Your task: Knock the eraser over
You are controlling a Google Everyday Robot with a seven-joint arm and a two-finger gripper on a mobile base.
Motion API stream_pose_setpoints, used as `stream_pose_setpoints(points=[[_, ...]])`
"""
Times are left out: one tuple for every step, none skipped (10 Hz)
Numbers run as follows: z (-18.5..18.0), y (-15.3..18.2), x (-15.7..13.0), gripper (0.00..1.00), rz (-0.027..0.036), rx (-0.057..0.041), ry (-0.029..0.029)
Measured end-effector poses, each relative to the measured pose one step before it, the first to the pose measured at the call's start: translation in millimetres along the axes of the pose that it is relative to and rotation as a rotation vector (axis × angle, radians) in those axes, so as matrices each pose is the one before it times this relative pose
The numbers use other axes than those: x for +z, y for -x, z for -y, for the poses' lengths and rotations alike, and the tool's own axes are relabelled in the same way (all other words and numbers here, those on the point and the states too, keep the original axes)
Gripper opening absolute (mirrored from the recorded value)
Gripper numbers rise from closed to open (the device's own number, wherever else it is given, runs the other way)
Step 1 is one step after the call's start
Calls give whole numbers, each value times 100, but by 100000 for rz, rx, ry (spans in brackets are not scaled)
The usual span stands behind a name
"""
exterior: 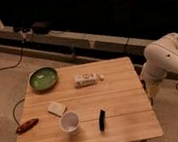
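Note:
The eraser (101,119) is a thin black sliver standing on edge on the wooden table (115,89), near the front, just right of a white cup (69,122). My white arm (169,60) is at the right of the table. Its gripper (151,96) hangs down beside the table's right edge, well to the right of the eraser and apart from it.
A green bowl (43,78) sits at the back left. A long white printed bottle (87,79) lies at the back middle. A pale beige block (56,109) lies left of the cup. A reddish-brown object (27,126) lies at the left front edge. Cables run on the floor.

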Motion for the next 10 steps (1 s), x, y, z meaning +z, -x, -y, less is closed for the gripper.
stream_pose_setpoints(points=[[1, 1, -2, 65, 1, 1, -3], [-1, 1, 2, 65, 2, -2, 3], [35, 13, -47, 65, 215, 172, -44], [14, 7, 26, 65, 300, -57, 58], [-112, 286, 5, 59, 1825, -349, 625], [-437, 950, 182, 49, 4444, -700, 1709], [-700, 1556, 295, 39, 6728, -780, 2438], [-1126, 2400, 484, 29, 9852, -1339, 3756], [-1422, 2408, 844, 19, 9729, -1801, 4972], [-1530, 2510, 1005, 9, 9541, -2556, 5395]])
